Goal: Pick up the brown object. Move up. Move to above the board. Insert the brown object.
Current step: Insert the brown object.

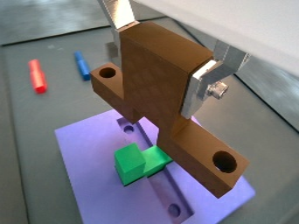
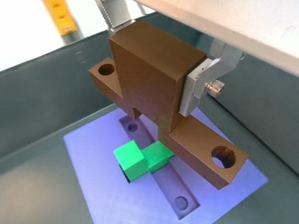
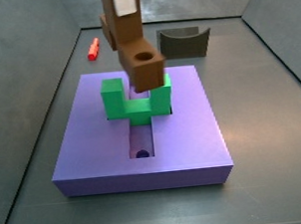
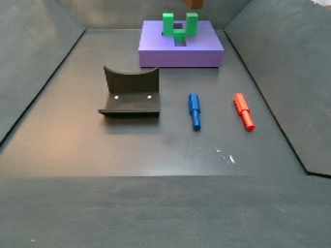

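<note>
The pincer (image 1: 158,66) is closed on the long bar of the brown block (image 1: 158,83), its silver plates pressed against two opposite faces, and it holds the block upright over the board (image 1: 87,166). The crosspiece hangs lowest, just above the green U-shaped block (image 1: 138,164) and the groove (image 1: 170,197) with its round holes. In a side view the brown block (image 3: 137,55) sits right at the mouth of the green U-shaped block (image 3: 136,97), so the step in hand looks like the insertion itself.

To do it well, I would keep the bar vertical and line the crosspiece up square with the gap between the green arms before lowering. A slow, straight descent is safest; any twist could catch an edge on a green arm or on the groove's rim. Whether the crosspiece already touches the green block cannot be told.

The red peg (image 4: 242,110), blue peg (image 4: 195,109) and dark curved block (image 4: 131,92) lie well apart on the table (image 4: 155,194), out of the way
</note>
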{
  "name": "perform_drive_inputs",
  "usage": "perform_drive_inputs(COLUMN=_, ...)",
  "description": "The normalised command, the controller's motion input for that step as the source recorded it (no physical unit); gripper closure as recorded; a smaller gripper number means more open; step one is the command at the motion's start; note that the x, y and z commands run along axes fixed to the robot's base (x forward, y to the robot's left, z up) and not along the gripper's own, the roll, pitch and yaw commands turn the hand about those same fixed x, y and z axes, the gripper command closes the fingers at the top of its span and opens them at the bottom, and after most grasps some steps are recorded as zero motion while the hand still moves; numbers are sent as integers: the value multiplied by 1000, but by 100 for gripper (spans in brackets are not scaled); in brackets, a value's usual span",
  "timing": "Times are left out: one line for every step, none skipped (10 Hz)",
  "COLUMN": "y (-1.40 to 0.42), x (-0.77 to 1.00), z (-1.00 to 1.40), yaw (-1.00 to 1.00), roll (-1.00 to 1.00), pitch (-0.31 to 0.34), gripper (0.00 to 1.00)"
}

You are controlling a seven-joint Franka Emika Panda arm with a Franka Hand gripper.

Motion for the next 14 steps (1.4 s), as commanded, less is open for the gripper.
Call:
perform_drive_inputs(y=-174, x=134, z=-223, yaw=-740, roll=257, pitch=0, gripper=100)
perform_drive_inputs(y=-283, x=277, z=-120, yaw=-240, roll=464, pitch=3, gripper=100)
perform_drive_inputs(y=0, x=294, z=-340, yaw=-17, roll=254, pitch=24, gripper=100)
perform_drive_inputs(y=-17, x=154, z=-329, yaw=0, roll=136, pitch=0, gripper=100)
perform_drive_inputs(y=-277, x=66, z=-323, yaw=6, roll=264, pitch=-50, gripper=100)
perform_drive_inputs(y=-300, x=49, z=-331, yaw=0, roll=233, pitch=-6, gripper=100)
perform_drive_inputs(y=-311, x=74, z=-271, yaw=-246, roll=164, pitch=0, gripper=100)
perform_drive_inputs(y=-89, x=0, z=-237, yaw=-331, roll=131, pitch=0, gripper=100)
perform_drive_inputs(y=66, x=89, z=-154, yaw=-240, roll=127, pitch=20, gripper=100)
perform_drive_inputs(y=200, x=106, z=0, yaw=-300, roll=0, pitch=59, gripper=100)
perform_drive_inputs(y=217, x=3, z=0, yaw=-320, roll=-83, pitch=51, gripper=100)
perform_drive_inputs(y=34, x=0, z=-80, yaw=-229, roll=-30, pitch=4, gripper=100)
perform_drive_inputs(y=0, x=0, z=-211, yaw=-146, roll=-57, pitch=0, gripper=100)
perform_drive_inputs(y=0, x=0, z=-217, yaw=-97, roll=-50, pitch=0, gripper=100)
